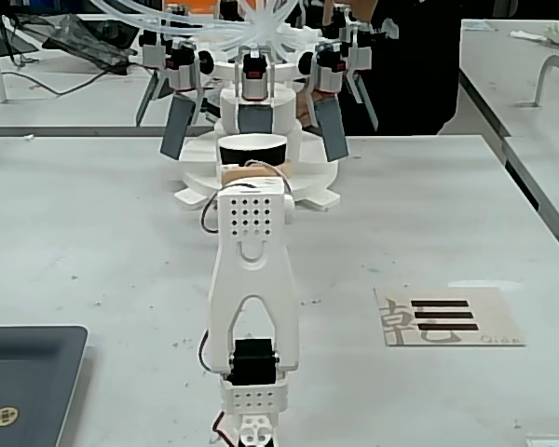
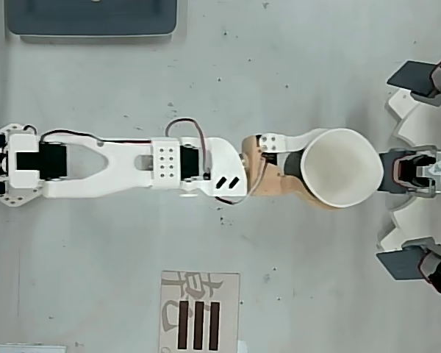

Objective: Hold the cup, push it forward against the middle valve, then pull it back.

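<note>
White plastic pretty much everywhere on this rig. The arm (image 2: pixel 125 163) stretches straight out across the grey table (image 2: pixel 294 66), and its gripper (image 2: pixel 320 170) is clamped round the cup (image 2: pixel 342 168), one finger hugging each side of the black wall, so it's closed on it. From overhead the cup is upright with its white inside facing up, and its far rim sits right at the middle valve (image 2: pixel 411 170); I can't tell for sure if they're actually touching. In the fixed view the cup (image 1: pixel 252 148) shows just past the white gripper head, directly under the middle valve's squarish grey paddle (image 1: pixel 254 119), in front of the white round base (image 1: pixel 191 177) of the valve stand. Slanted paddles (image 1: pixel 176 126) hang either side of it. A printed card (image 1: pixel 447 317) with three black bars lies on the right in that view, and a dark tray (image 1: pixel 28 382) sits near left.
</note>
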{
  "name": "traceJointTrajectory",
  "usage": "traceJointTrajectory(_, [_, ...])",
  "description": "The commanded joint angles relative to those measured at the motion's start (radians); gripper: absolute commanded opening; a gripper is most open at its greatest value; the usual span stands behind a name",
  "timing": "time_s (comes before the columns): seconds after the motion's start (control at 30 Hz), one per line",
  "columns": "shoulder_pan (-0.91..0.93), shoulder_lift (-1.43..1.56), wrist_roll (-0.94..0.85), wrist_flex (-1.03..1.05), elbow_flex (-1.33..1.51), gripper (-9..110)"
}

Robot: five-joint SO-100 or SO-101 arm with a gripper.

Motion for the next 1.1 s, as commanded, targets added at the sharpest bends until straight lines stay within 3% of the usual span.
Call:
traceJointTrajectory(0.0, [-0.002, -0.091, 0.008, 0.078, -0.276, 5])
traceJointTrajectory(0.2, [-0.002, -0.302, 0.011, 0.201, -0.595, 5])
traceJointTrajectory(0.47, [-0.002, -0.307, 0.012, 0.186, -0.566, 5])
traceJointTrajectory(0.83, [0.006, 0.192, 0.009, -0.006, 0.095, 5])
traceJointTrajectory(1.07, [0.006, 0.393, 0.006, -0.054, 0.336, 5])
